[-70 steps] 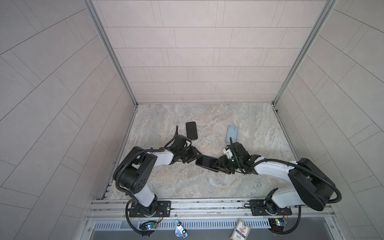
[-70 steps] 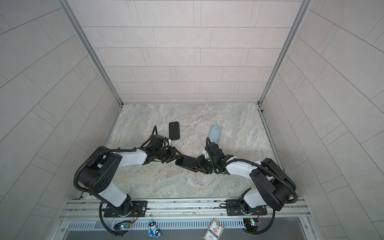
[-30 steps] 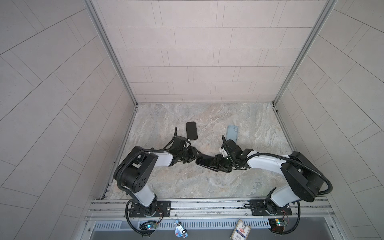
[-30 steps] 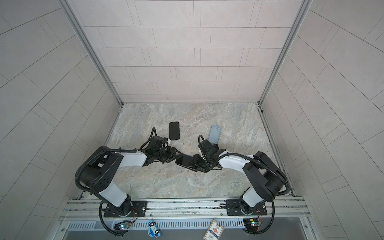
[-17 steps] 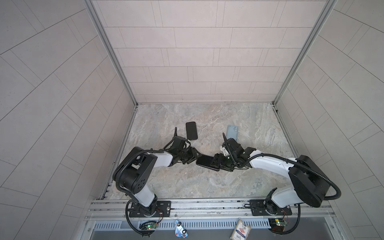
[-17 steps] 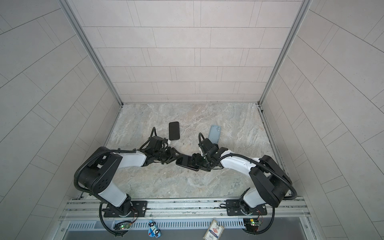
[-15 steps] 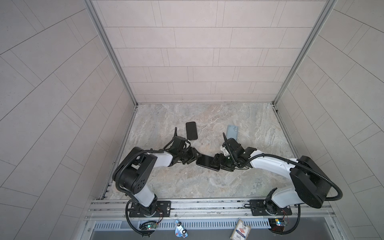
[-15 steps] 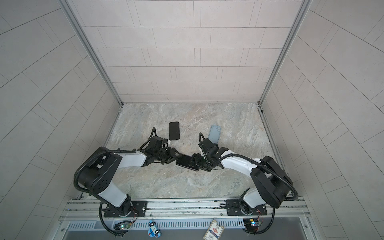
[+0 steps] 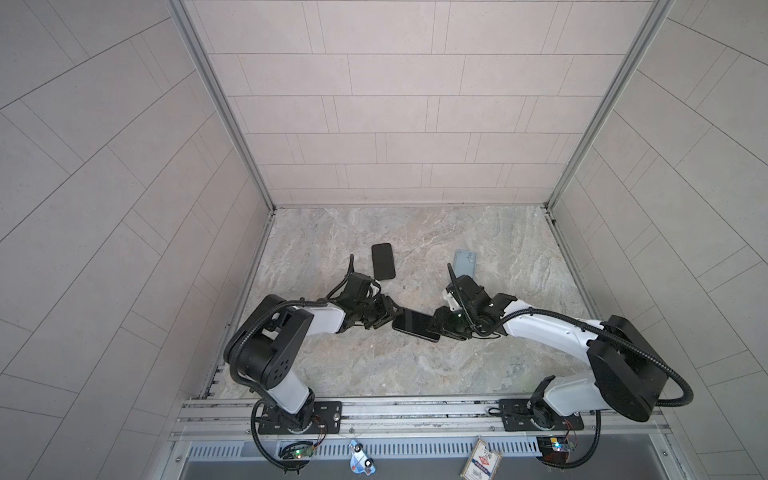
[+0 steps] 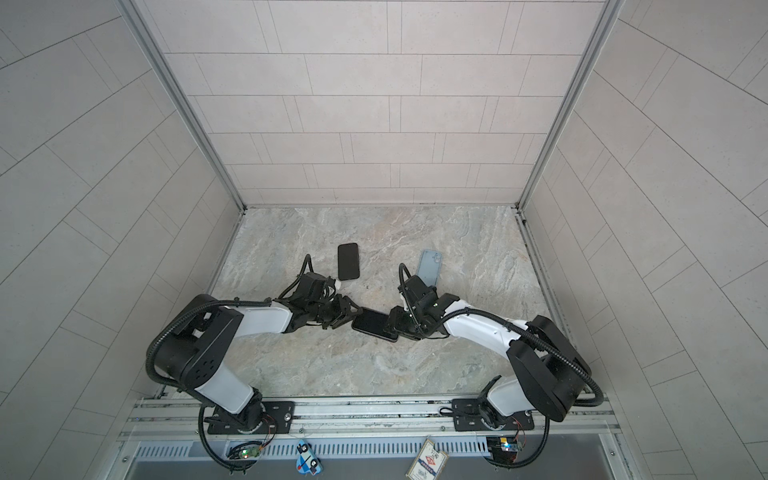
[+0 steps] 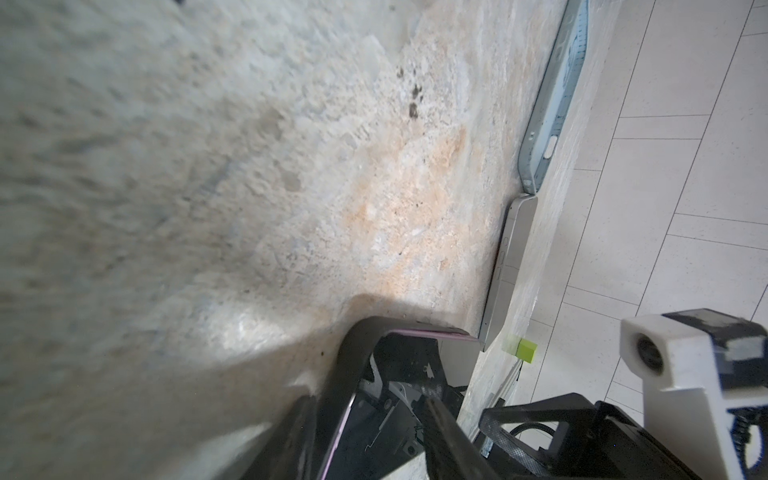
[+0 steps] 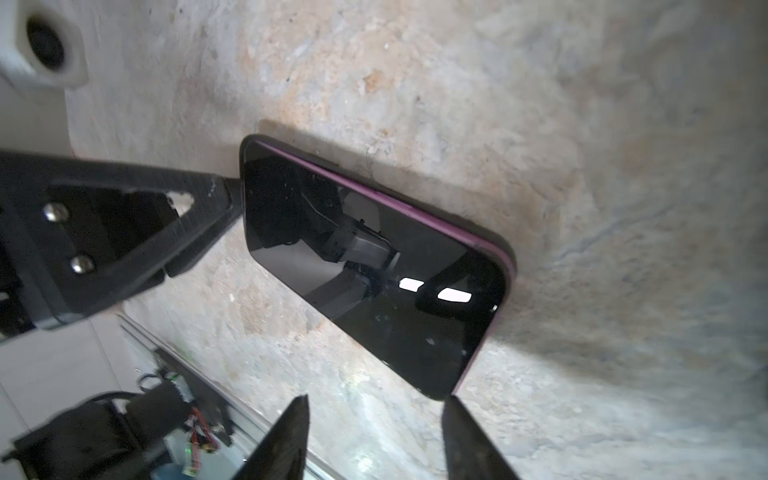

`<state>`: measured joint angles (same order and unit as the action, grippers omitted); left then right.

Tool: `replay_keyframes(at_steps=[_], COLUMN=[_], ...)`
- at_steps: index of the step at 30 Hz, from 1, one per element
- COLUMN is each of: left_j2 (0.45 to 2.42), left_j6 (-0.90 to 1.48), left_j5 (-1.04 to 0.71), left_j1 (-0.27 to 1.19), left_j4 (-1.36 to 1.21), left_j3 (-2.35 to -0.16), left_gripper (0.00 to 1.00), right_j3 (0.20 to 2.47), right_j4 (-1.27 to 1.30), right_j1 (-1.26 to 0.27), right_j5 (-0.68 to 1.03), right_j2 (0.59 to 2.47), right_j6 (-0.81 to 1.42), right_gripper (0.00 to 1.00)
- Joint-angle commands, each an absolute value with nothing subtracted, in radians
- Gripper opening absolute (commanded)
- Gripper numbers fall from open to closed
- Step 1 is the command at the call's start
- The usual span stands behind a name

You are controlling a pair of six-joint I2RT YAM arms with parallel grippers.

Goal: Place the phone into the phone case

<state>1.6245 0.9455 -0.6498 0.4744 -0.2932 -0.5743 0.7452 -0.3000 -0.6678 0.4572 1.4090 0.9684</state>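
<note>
A phone point(image 12: 374, 266) with a purple edge lies screen up inside a black phone case point(image 12: 512, 259), whose rim shows along one long side. In both top views it sits mid-floor between the arms point(image 9: 415, 325) point(image 10: 374, 324). My left gripper point(image 9: 384, 316) point(image 11: 370, 415) stands open across the phone's left end, and one of its fingers point(image 12: 195, 212) presses that short edge. At the right end, my right gripper point(image 9: 438, 328) point(image 12: 378, 401) stands open with only bare floor between its tips. One fingertip point(image 12: 453, 415) is just short of the phone's corner.
A second black phone point(image 9: 382, 261) lies flat behind the left arm. A light blue case point(image 9: 464, 262) point(image 11: 552, 95) lies behind the right arm, and the left wrist view shows a grey slab point(image 11: 507, 266) edge-on beside it. Tiled walls enclose the marble floor point(image 9: 374, 365).
The right gripper has shifted a little at the phone's right end. The phone and the left gripper have stayed where they were.
</note>
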Motion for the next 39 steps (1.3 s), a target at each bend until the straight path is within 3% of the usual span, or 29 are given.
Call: replay_keyframes(at_steps=[1,7,19,39], left_j2=[1.607,1.634,1.629,1.630], left_j6=[0.959,0.989,0.977,0.977], left_j5=[-0.658,-0.651,-0.644,-0.643], left_j1=[0.488,0.521,0.525,0.525], left_j4=[-0.313,-0.365,-0.344,-0.337], left_j3=[-0.551,-0.542,-0.554,-0.560], left_gripper=[0.49,0.49,0.49,0.50], right_j3=[0.744,0.717,0.686,0.574], right_j4=[-0.323,-0.317,-0.451,-0.252], right_j1=[-0.674,-0.676,-0.672,-0.694], right_j5=[0.425,0.412,0.278,0.337], right_j2=[1.381,1.374,1.268,1.295], right_j6=[0.965,0.970,0.958,1.064], right_gripper=[0.40,0.24,0.26,0.18])
